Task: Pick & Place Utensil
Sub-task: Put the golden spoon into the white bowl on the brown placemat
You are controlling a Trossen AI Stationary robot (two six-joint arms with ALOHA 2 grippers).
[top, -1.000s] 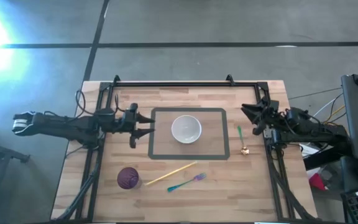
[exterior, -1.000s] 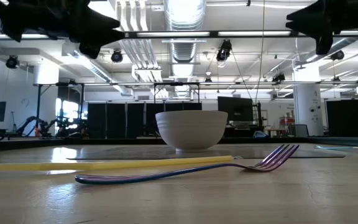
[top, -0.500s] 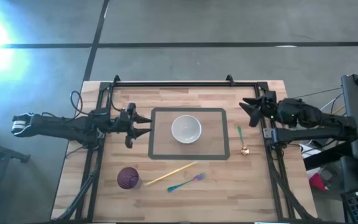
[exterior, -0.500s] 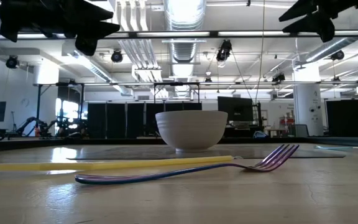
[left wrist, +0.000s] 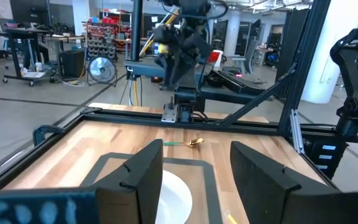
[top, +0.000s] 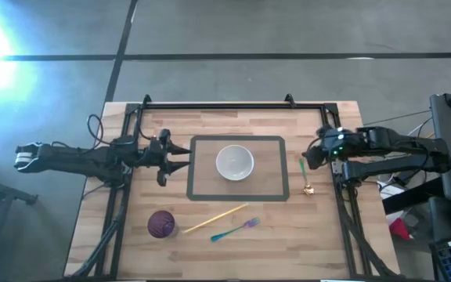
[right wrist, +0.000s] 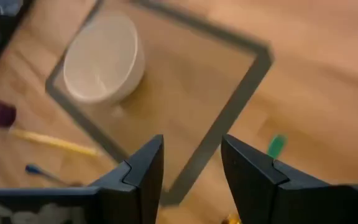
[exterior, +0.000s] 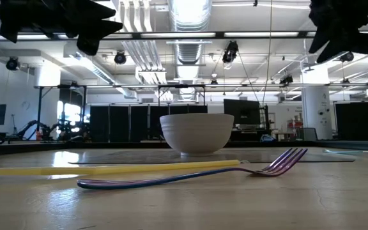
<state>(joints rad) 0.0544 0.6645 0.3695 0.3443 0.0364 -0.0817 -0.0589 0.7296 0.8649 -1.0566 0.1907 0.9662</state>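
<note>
Observation, from left to right: left gripper (top: 180,157) waits beside the mat, jaws wide apart and empty. Purple cup (top: 161,224), yellow stick (top: 215,218) and fork (top: 234,229) lie on the near part of the surface (top: 233,254); white bowl (top: 235,162) sits on the mat. Green-handled spoon (top: 304,175) rests just right of the mat. Right gripper (top: 312,154) hangs above that spoon, jaws parted, holding nothing. Judged step: approach for pickup. Next move calls for descent, alignment across the handle, then closure.
</note>
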